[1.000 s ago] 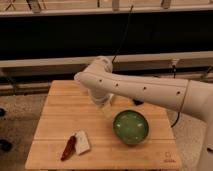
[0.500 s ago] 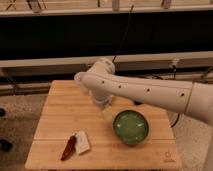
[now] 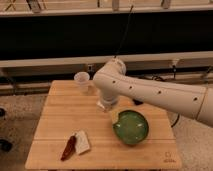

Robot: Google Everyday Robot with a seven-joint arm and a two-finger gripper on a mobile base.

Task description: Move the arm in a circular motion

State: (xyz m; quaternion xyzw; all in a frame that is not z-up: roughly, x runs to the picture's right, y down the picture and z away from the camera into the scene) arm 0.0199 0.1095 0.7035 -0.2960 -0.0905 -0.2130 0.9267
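The large glossy white arm reaches in from the right over the wooden table. Its rounded joint is above the table's back middle. The gripper hangs below that joint, well above the table, just up and left of the green bowl. Most of the gripper is hidden by the arm.
A clear plastic cup stands at the table's back edge, left of the arm. A red chili pepper and a white packet lie at the front left. A dark railing and wall run behind the table.
The arm's joint and the gripper have swung to the right. The clear cup, hidden behind the arm before, now shows.
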